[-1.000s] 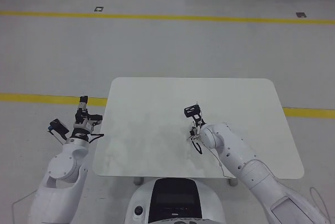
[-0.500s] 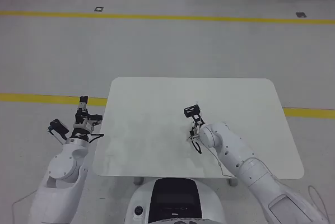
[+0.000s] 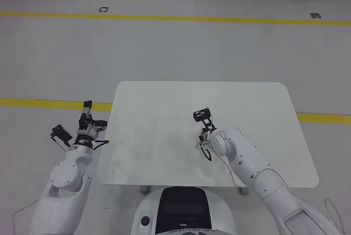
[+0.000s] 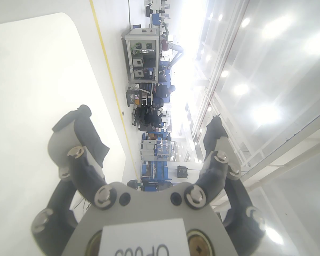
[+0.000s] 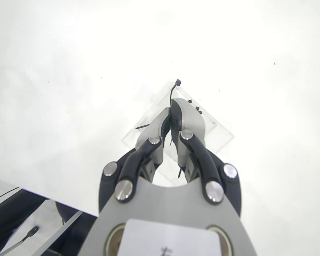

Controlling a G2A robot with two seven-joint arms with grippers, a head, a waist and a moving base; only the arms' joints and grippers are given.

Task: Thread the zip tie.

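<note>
Around the middle of the surface (image 3: 164,106), the right end effector (image 5: 172,107) is clamped tight, pads pressed together on a black zip tie (image 5: 171,97). It grips the strap partway along. The head (image 5: 178,82) pokes out just past the fingertips, curling a touch to one side, and the tail (image 5: 179,173) hangs back between the fingers toward the palm. Right under it lies a clear plate (image 5: 218,137), flat on the surface, with what look like spare ties (image 5: 142,127) on it. Whether the held tie touches the plate, I cannot tell.

Handling call: this looks a featherweight, a thin springy strap, smooth enough to twist or slide in the pads. It should bend easily, so a long free end will wobble. My read for threading is to take the tail close to its tip with only a short stub showing, and to pin the head just behind its slot so it cannot swivel. The present grip near the head suits that second job, and the tail wants another hold.

Out past the left edge of the surface, the left end effector (image 4: 149,117) hangs wide open, nothing between its fingers, well apart from the tie. Farthest off, a yellow line (image 3: 164,19) crosses the floor beyond the surface.
</note>
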